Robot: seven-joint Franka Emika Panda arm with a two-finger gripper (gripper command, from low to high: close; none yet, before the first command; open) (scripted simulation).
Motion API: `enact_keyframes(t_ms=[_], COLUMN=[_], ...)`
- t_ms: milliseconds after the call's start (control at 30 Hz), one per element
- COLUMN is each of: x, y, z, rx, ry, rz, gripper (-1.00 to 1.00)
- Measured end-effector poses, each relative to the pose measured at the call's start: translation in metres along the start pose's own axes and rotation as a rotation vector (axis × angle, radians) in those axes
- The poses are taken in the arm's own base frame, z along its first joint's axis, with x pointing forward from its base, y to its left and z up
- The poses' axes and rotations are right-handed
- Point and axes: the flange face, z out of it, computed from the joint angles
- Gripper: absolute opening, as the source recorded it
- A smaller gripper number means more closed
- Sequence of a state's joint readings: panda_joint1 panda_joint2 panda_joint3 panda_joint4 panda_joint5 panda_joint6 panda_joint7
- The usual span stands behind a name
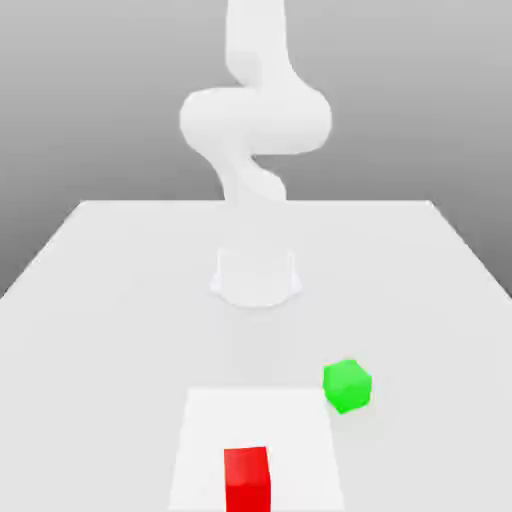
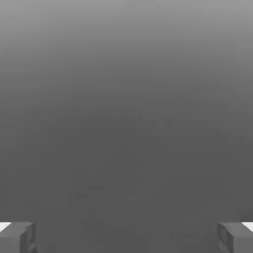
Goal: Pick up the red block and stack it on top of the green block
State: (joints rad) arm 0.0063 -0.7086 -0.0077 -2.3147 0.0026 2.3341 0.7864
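- The red block (image 1: 247, 480) sits over the pale square (image 1: 255, 420) on the worktop (image 1: 120, 330), at the near edge of the exterior view, which cuts off its lower part.
- The green block (image 1: 347, 386) rests near a corner of that square, towards the exterior view's right and farther back than the red one. The two blocks are well apart.
- The fingers (image 2: 17, 238) stand wide apart in the hand view, with nothing between them; neither block is held.
- The robot arm (image 1: 256, 120) rises behind both blocks, so the work looks to be at its start, with the reach for the red block to come.
- The red block looks like a plain, matte cube, probably light and stiff. It should keep its shape under a firm squeeze, and its dull faces should grip well enough.
- The best hold is likely across two opposite upright sides, around mid-height, leaving the underside free for stacking.
- A grip across the corners could twist it.
- The green block is turned at an angle, so matching its turn would give the red one a fuller seat.
- A gentle, level release matters, since a sideways nudge could slide either block.
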Motion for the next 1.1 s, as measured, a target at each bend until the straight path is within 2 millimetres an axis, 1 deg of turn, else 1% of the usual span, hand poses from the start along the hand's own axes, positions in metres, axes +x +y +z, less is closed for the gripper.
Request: enact_keyframes(t_ms=[133,267,400,533,633,733,833,967,1000,1100], x=[-0.004,-0.017,-0.038,-0.067,-0.093,-0.121,-0.15,-0.177,-0.183,-0.183], y=[0.007,0.023,0.046,0.077,0.105,0.136,0.168,0.196,0.202,0.202], z=[0.082,0.158,0.229,0.294,0.338,0.377,0.41,0.45,0.458,0.458], rx=[-0.078,-0.155,-0.232,-0.31,-0.369,-0.429,-0.483,-0.496,-0.496,-0.496], ry=[-0.09,-0.175,-0.259,-0.342,-0.404,-0.465,-0.519,-0.532,-0.533,-0.533], rz=[-0.014,-0.028,-0.042,-0.056,-0.067,-0.078,-0.09,-0.092,-0.092,-0.092], gripper=[0.0,0.0,0.0,0.0,0.0,0.0,0.0,0.0,-1.0,-1.0])
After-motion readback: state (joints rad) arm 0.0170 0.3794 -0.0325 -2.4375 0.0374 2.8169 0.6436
